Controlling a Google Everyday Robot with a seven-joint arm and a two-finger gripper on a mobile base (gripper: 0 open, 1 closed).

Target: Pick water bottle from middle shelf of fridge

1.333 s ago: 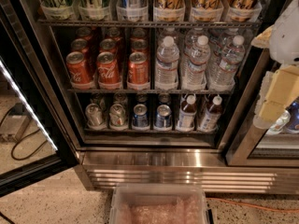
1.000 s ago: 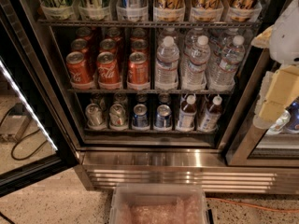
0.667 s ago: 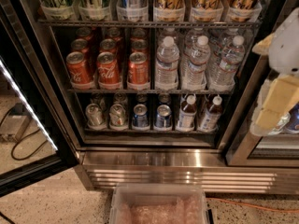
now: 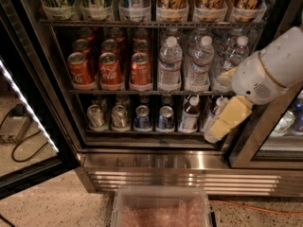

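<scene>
One pincer (image 4: 227, 118), pale yellow on a white arm, hangs at the right before the open fridge (image 4: 180, 162); its fingers are wide apart. Just up and left of it, the water bottle (image 4: 200, 63) stands upright on the middle shelf (image 4: 113, 91), right of the red cans (image 4: 110, 70).

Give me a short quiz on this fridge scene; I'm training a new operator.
1. True or false: the gripper, at the right in front of the fridge, holds a water bottle.
2. Left of the water bottles on the middle shelf stand: A red cans, B gold cans, C blue cans.
3. Fill in: the fridge door is ___.
Key: 1 false; 2 A; 3 open.
</scene>
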